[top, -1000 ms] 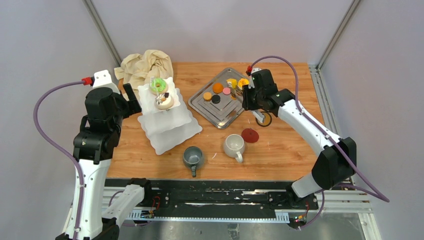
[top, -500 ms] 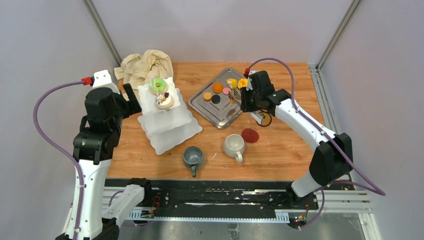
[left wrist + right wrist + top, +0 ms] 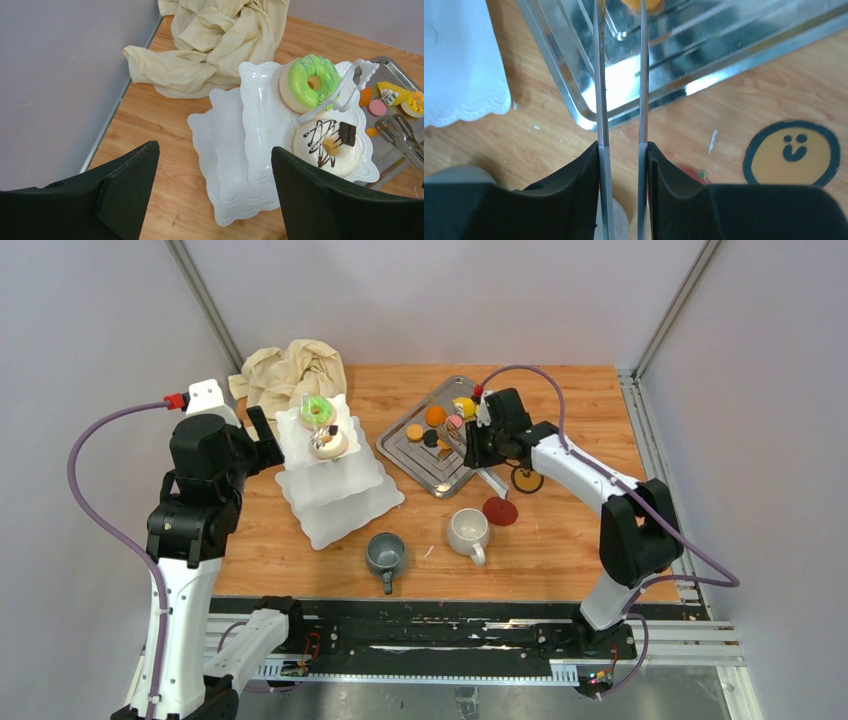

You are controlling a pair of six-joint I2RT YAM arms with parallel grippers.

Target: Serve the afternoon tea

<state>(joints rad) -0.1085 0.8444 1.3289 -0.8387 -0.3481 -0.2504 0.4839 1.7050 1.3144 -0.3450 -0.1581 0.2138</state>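
Swinging left since a second ago, my right end effector (image 3: pixel 478 435) now sits over the right edge of the steel tray (image 3: pixel 420 458). It is pinched narrow on the handles of metal tongs (image 3: pixel 599 100), whose blades reach across the tray toward an orange pastry (image 3: pixel 651 4). Whether the tips have closed on it I cannot tell.

Nearest me, on the near side of the tray, the grey mug (image 3: pixel 385 553) and white mug (image 3: pixel 467 530) stand upright, with a red disc (image 3: pixel 499 510) just to the near right of the tray.

Left of the tray stands the white three-tier stand (image 3: pixel 345 502). Its top tier carries the green doughnut (image 3: pixel 310 80) and a chocolate-drizzled doughnut (image 3: pixel 327 145). The lower tiers are bare.

My left end effector (image 3: pixel 214 150) hangs spread wide and empty on the stand's far side from the tray.

On the tray the yellow pastry (image 3: pixel 463 405), pink pastry (image 3: pixel 454 422) and a dark pastry (image 3: pixel 431 437) are still unserved. I judge the job well short of half done.

Beyond and left of the tray a beige cloth (image 3: pixel 290 370) lies crumpled at the far edge of the wooden surface (image 3: pixel 570 540). Plain pale walls (image 3: pixel 440 300) close the room, with metal posts at the far corners.
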